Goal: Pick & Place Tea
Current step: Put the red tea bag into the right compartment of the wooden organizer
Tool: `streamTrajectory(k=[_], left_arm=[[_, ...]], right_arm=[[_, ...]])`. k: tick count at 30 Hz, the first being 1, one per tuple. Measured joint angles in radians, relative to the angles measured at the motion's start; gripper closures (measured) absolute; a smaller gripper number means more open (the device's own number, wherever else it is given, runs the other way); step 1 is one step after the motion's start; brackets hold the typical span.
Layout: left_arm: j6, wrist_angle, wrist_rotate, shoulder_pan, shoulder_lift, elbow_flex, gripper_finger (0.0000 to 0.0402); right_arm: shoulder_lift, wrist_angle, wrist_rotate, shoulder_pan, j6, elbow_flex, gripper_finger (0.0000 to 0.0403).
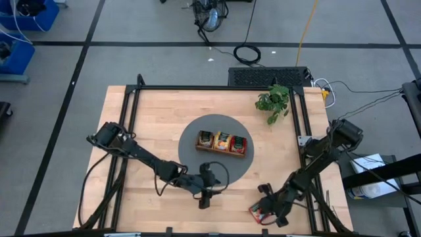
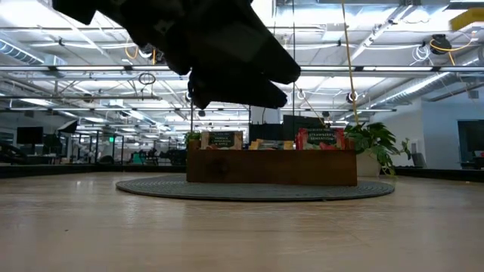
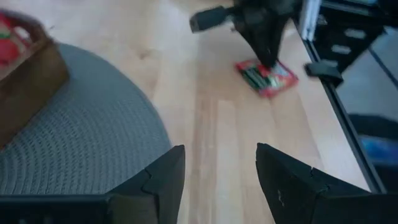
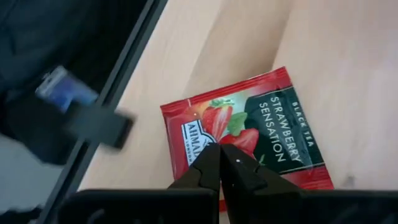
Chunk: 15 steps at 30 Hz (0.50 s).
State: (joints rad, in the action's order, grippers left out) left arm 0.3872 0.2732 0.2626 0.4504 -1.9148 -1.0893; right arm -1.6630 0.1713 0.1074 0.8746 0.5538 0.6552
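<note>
**Ana:** Tea first, going left to right. Where is the left gripper (image 1: 204,203)?

**Ben:** Low over the bare tabletop (image 1: 131,131), just off the near edge of the round grey mat (image 1: 191,131). Its jaws stand apart with nothing between them; the left wrist view shows wood through the gap.

**Ana:** And in the middle?

**Ben:** A brown wooden tray (image 1: 222,142) sits on the mat with sachets standing in its three compartments. In the low view, a cream one with green print (image 2: 221,140) is at one end and a red one (image 2: 325,138) at the other.

**Ana:** Further right?

**Ben:** A small potted plant (image 1: 274,101) stands at the far right of the tabletop. Near the front right corner, a red tea sachet (image 4: 249,134) printed "Strawberry Sensation" is close to the black frame rail (image 1: 309,164).

**Ana:** The right gripper (image 1: 268,209)?

**Ben:** Directly over that sachet, jaws pressed together. I cannot tell whether they pinch its edge.
</note>
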Motion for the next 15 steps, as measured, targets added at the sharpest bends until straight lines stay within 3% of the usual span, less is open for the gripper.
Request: streamTrajectory(k=[9, 15], left_arm=[[0.092, 0.014, -0.028, -0.005, -0.029, -0.001, 0.0204], [0.192, -0.014, -0.038, -0.030, -0.081, 0.001, 0.0204]], right_arm=[[-0.085, 0.138, 0.208, -0.149, -0.071, -0.002, 0.0402], [-0.179, 0.357, 0.220, -0.221, -0.161, -0.002, 0.0402]])
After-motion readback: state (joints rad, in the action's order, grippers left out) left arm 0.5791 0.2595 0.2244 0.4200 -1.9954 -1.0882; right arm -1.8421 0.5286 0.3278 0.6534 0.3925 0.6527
